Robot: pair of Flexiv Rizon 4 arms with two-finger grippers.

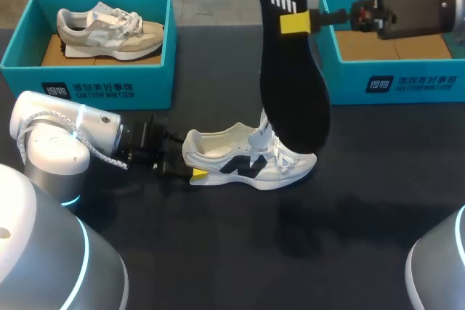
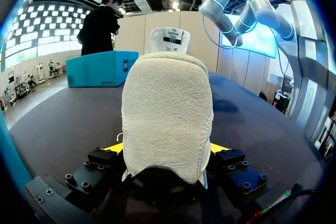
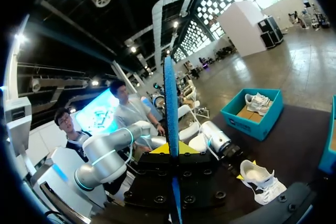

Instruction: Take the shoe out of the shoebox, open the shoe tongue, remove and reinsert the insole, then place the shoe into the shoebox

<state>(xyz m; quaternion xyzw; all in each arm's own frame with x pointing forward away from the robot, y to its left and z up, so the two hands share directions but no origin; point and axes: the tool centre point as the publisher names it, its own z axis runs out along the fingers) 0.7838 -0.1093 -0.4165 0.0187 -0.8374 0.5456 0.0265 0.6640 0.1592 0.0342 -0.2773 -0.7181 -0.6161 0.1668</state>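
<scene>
Head view: shoe (image 1: 247,159) upright on table (image 1: 290,252), outside both boxes, heel toward left gripper (image 1: 190,161). Left wrist view: heel clamped between the yellow fingers (image 2: 111,147), one each side, spread wide. Right gripper (image 1: 294,23) raised above shoe, pinched narrow on black insole (image 1: 294,85) near its heel end (insole hanging upright, toe end down by the laces; contact unclear). Right box (image 1: 392,81) behind. Left box (image 1: 94,81) holding second shoe (image 1: 109,30).
</scene>
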